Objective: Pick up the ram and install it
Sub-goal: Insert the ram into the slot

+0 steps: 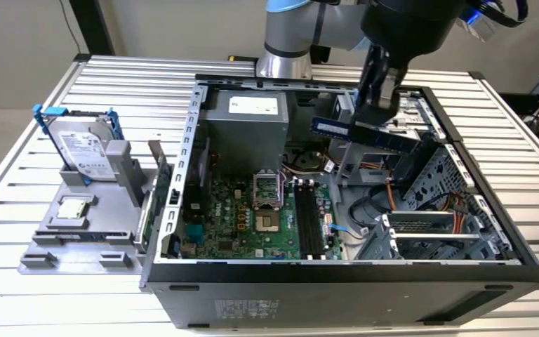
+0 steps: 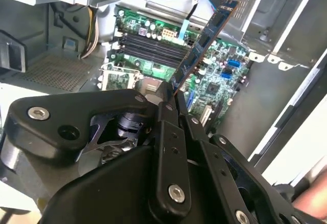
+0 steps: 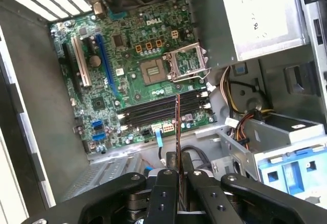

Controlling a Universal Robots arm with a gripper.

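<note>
Clearly the gripper [image 1: 379, 112] has its jaws closed tight on the middle of the ram [image 1: 363, 133], which it holds in the air over the open computer case [image 1: 344, 270], tilted and touching nothing else. In both wrist views the ram [image 2: 204, 40] [image 3: 177, 127] sticks out from between the fingers [image 2: 171, 132] towards the green motherboard [image 3: 127, 81], well apart from the black memory slots [image 3: 158, 109], which lie bare. On the exterior view's left a hard drive [image 1: 84, 147] stands upright outside the case.
</note>
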